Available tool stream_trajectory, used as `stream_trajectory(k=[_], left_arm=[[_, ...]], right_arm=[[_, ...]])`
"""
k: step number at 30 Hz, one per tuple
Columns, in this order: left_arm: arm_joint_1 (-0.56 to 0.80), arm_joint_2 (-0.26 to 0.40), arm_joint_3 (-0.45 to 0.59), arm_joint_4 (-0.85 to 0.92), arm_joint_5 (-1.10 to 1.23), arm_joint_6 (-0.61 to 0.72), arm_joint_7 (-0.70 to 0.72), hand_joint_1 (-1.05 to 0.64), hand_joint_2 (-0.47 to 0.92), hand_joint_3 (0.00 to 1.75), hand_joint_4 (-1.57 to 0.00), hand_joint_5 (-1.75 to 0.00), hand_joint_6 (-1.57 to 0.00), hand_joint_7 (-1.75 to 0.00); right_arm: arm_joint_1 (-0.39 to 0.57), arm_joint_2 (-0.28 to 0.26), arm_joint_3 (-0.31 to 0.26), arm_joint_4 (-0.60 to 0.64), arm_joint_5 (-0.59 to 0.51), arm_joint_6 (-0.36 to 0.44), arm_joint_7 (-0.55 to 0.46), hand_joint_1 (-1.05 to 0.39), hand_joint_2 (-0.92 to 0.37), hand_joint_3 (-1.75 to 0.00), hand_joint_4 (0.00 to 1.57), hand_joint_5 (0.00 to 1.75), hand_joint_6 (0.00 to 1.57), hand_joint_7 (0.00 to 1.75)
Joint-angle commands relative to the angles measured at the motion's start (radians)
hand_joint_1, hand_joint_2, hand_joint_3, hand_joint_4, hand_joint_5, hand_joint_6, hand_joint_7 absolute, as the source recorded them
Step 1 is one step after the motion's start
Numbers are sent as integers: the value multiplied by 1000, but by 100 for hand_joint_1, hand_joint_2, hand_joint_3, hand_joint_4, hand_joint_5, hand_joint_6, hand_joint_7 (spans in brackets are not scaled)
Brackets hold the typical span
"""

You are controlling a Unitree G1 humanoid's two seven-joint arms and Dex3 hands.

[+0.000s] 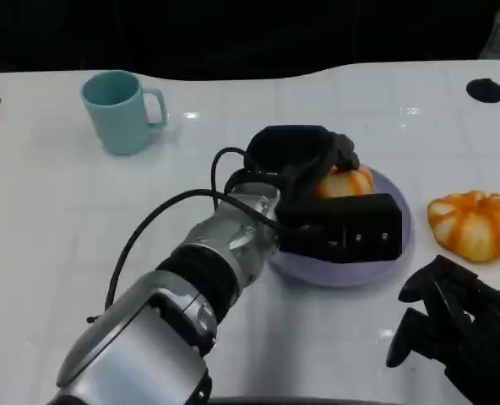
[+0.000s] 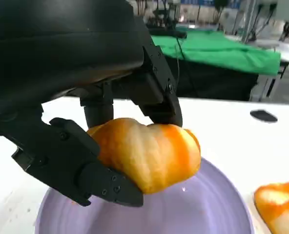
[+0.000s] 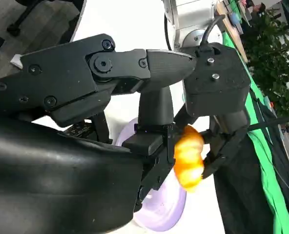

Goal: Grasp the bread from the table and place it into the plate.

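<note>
so the left hand (image 1: 317, 181) has the bread (image 2: 147, 151) pinched in its fingers (image 2: 81, 165), hanging just above the purple plate (image 2: 213, 204), not touching it yet. plate's straight below, so the drop looks like just down and let go. right hand (image 1: 457, 325) sits loosely curled and empty near the bench edge, beside a second bread (image 1: 474, 224).

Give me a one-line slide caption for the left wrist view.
Left hand holds an orange-glazed bread just above the lavender plate, with a second bread waiting beside it.

Glossy glazed bread (image 2: 149, 153) in the matt black plastic left hand (image 1: 334, 198); smooth lilac plate (image 2: 203, 209); brushed-metal forearm (image 1: 225, 245); glossy white surface (image 1: 56, 194).
</note>
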Motion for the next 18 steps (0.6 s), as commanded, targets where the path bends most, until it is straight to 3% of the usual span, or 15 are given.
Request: stream_trajectory(k=[1, 2, 3, 6, 11, 15, 18], left_arm=[[-24, 7, 8, 9, -13, -16, -67, -34, 92, 17, -57, -97, -78, -2], [-27, 9, 4, 11, -11, -13, -92, -36, 92, 18, -57, -88, -75, -1], [-30, 10, 3, 13, -9, -10, -110, -42, 92, 20, -48, -66, -58, -1], [-38, 16, -3, 15, -5, -6, -174, -57, 92, 28, -31, -36, -37, 0], [-44, 20, -8, 7, 0, 7, -221, -68, 92, 38, -17, -24, -26, 0], [-64, 50, 26, -3, -49, 6, -403, -86, 92, 53, -2, -11, -14, 0], [-62, 77, 44, -29, -75, -10, -476, -92, 92, 55, -1, -7, -14, -1]], right_arm=[[6, -11, -6, -4, 6, -20, 10, -46, -92, -37, 63, 175, 47, 163], [6, -11, -6, -3, 5, -21, 10, -46, -92, -37, 63, 175, 47, 163], [6, -11, -6, -3, 4, -23, 10, -47, -92, -37, 63, 175, 47, 163], [5, -11, -7, -1, 5, -23, 10, -47, -92, -37, 64, 175, 48, 164], [3, -12, -8, -1, 6, -21, 11, -47, -92, -37, 64, 175, 47, 164], [1, -9, -6, -1, 2, -21, 6, -47, -92, -36, 64, 175, 48, 164], [0, -8, -9, 1, 6, -20, 6, -47, -92, -36, 64, 175, 48, 164]])
